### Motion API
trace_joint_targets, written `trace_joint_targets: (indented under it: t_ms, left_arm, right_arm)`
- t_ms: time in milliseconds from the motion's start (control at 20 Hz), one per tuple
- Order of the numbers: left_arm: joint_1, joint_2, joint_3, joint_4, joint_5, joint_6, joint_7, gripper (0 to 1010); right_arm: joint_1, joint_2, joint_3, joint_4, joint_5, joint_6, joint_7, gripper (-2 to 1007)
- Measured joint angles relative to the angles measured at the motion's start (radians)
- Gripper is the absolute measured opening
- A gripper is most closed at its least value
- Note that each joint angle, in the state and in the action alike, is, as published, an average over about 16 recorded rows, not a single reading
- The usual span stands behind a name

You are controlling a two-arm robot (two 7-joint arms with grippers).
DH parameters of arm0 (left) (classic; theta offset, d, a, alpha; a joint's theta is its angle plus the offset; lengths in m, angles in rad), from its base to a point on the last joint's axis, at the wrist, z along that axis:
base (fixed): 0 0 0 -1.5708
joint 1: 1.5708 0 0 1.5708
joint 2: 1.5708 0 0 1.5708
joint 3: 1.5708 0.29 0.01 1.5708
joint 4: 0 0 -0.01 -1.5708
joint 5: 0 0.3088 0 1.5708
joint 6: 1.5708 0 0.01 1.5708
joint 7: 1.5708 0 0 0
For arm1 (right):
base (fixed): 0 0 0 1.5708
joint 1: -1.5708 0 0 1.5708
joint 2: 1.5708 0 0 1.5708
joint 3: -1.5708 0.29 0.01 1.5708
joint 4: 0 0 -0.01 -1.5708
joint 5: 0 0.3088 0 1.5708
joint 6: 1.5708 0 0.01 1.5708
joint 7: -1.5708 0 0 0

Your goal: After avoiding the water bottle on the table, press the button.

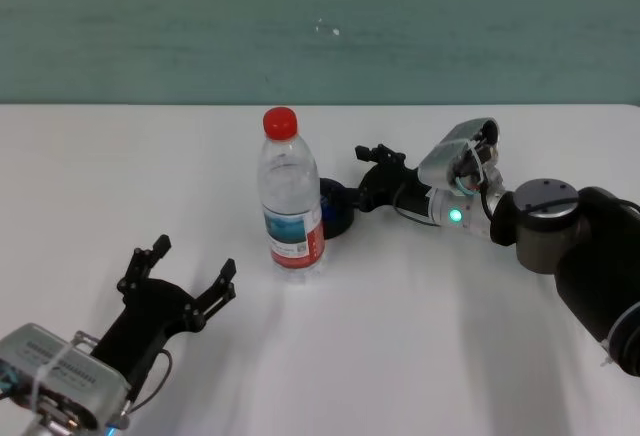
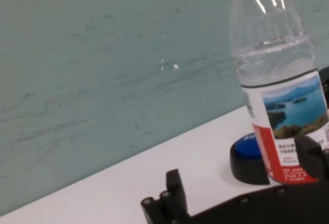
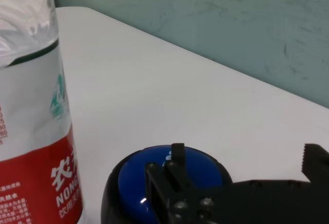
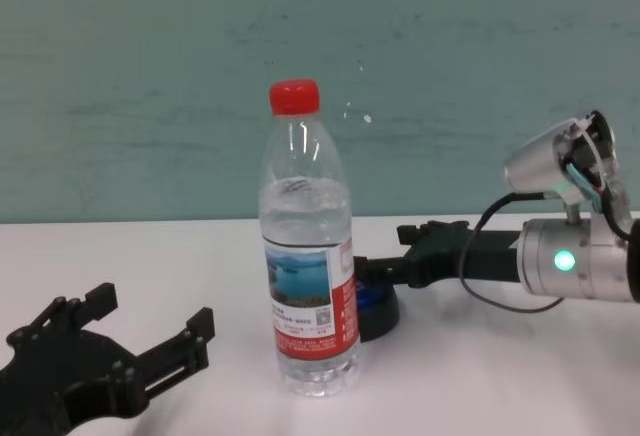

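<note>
The water bottle [image 1: 291, 201], clear with a red cap, stands upright mid-table. Directly behind it to the right sits the button [image 1: 336, 207], a blue dome on a black base, partly hidden by the bottle in the chest view. My right gripper [image 1: 364, 174] has come in from the right, as far as the button, and is open. In the right wrist view one of its fingertips [image 3: 178, 155] lies over the blue dome of the button [image 3: 169, 175]; I cannot tell whether it touches. My left gripper [image 1: 195, 261] rests open at the front left, apart from the bottle.
The white table [image 1: 450, 336] runs back to a teal wall [image 1: 150, 26]. The bottle [image 4: 305, 256] stands between the left gripper [image 4: 150, 314] and the button [image 4: 378, 308]. My right forearm [image 1: 560, 226] stretches over the table's right side.
</note>
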Motion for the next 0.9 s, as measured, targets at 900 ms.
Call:
trace_joint_targets:
  t_ms: [900]
  left_arm:
    - [0.0,0.0,0.0,0.0,0.0,0.0,0.0,1000]
  right_arm:
    - [-0.097,0.073,0.025,-0.281,-0.002,0.043,-0.081,1004]
